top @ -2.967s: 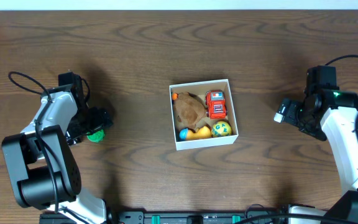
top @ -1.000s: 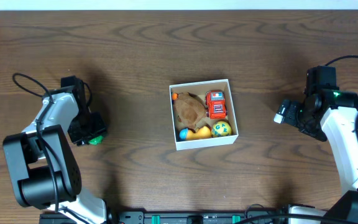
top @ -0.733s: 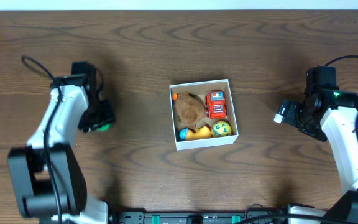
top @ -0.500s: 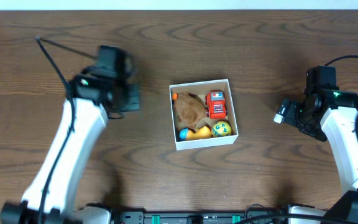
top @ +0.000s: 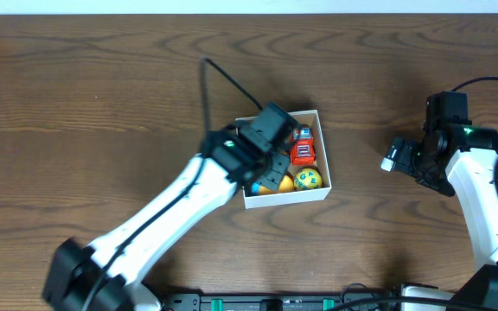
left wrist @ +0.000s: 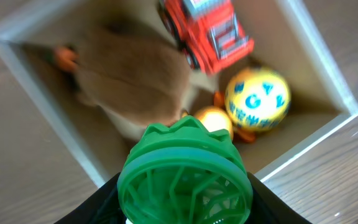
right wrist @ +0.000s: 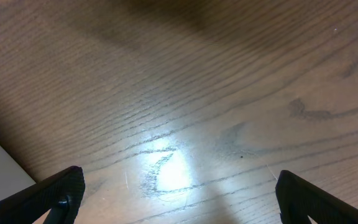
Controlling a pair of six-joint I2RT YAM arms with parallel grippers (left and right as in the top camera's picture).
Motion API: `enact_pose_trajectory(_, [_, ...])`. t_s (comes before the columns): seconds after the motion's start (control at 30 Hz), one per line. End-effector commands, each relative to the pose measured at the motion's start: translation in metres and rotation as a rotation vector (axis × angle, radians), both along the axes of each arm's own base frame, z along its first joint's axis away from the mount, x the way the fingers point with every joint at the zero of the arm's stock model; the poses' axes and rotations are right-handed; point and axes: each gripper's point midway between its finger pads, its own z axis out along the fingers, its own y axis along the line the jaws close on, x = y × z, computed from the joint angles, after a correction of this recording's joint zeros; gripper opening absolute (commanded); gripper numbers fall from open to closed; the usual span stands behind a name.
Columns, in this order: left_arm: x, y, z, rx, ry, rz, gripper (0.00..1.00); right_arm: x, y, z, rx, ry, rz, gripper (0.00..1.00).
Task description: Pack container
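The container (top: 285,198), a white square box with a tan inside, stands mid-table. In it lie a red truck (top: 302,145), a yellow lettered ball (top: 309,179), a brown plush (left wrist: 135,81) and a yellow-orange toy (left wrist: 211,119). My left gripper (top: 266,167) hangs over the box's left half, covering part of its contents from overhead. In the left wrist view this gripper (left wrist: 185,202) is shut on a green lattice ball (left wrist: 185,168), held above the plush inside the box walls (left wrist: 319,62). My right gripper (top: 396,155) stays far right of the box, open (right wrist: 179,199) over bare wood.
Dark wooden table (top: 145,78) all round the box. The left arm (top: 154,220) stretches diagonally from the lower left to the box. The right arm (top: 482,199) stands along the right edge.
My left arm has swung from the table's left side across to above the container, carrying the green ball. The right arm has not moved.
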Motion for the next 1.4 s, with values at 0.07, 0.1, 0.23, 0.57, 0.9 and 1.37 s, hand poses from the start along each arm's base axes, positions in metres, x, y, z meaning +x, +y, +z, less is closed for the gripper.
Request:
enact_pose_trajectory(0.07, [-0.006, 0.0, -0.017, 0.055, 0.039, -0.025, 0.56, -0.001, -0.001, -0.001, 0.001, 0.004, 0.007, 0.99])
enact_pose_trajectory(0.1, [-0.006, 0.001, -0.017, 0.057, 0.039, -0.024, 0.68, -0.001, -0.001, -0.001, 0.001, 0.004, 0.007, 0.99])
enact_pose_trajectory(0.23, [-0.005, 0.005, -0.01, 0.056, 0.022, -0.016, 0.85, -0.001, -0.001, -0.001, 0.001, 0.003, 0.007, 0.99])
enact_pose_trajectory(0.57, [0.015, 0.055, 0.021, 0.121, -0.09, 0.119, 0.98, 0.0, -0.001, 0.0, -0.002, 0.003, 0.027, 0.99])
enact_pose_trajectory(0.9, [0.077, 0.151, 0.066, 0.036, -0.248, 0.458, 0.98, 0.064, 0.019, 0.074, -0.061, -0.276, 0.222, 0.99])
enact_pose_trajectory(1.37, [0.091, 0.256, 0.078, 0.059, -0.283, 0.735, 0.98, 0.103, 0.029, 0.124, -0.154, -0.511, 0.32, 0.99])
